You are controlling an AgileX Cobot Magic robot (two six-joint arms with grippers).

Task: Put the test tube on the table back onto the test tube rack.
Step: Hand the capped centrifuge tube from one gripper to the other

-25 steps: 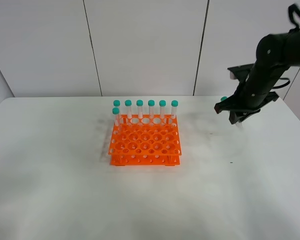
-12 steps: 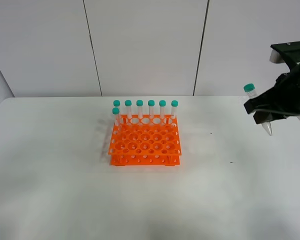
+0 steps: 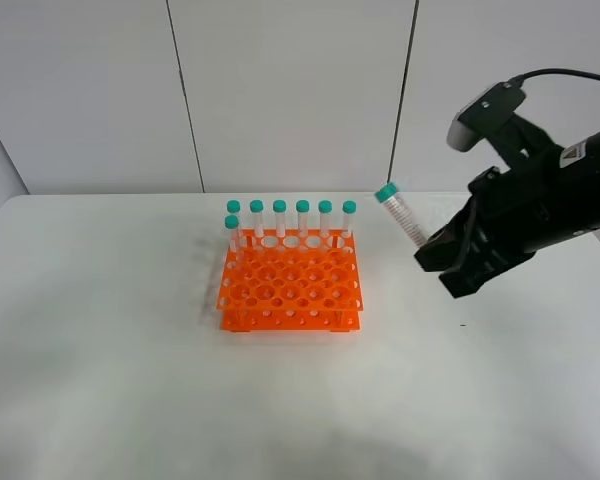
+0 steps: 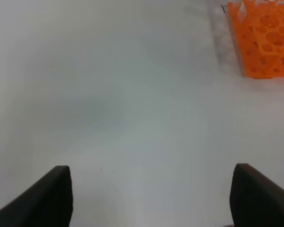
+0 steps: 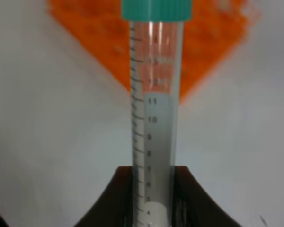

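Hanging the left gripper (image 4: 154,194) above the table (image 4: 132,94), fingers spread wide apart and clamping nothing; catching only a corner of the test tube rack (image 4: 265,42) at the edge of the left wrist view. Standing the orange rack flat near the middle of the white tabletop in the high view. Carrying seven capped tubes (image 3: 302,220) upright in the rack: six lining the back row, one sitting in the next row at the left end. Holding the test tube (image 3: 400,215) in the air just right of the rack's back right corner, clear of both rack and tabletop, tilting with the teal cap uppermost and leaning toward the rack. Clamping the right gripper (image 3: 435,258) on the lower part of that tube, fingers pressing against both sides and hiding the pointed tip between them. Showing, in the right wrist view, graduation marks running up the clear wall and the rack lying blurred beyond the cap
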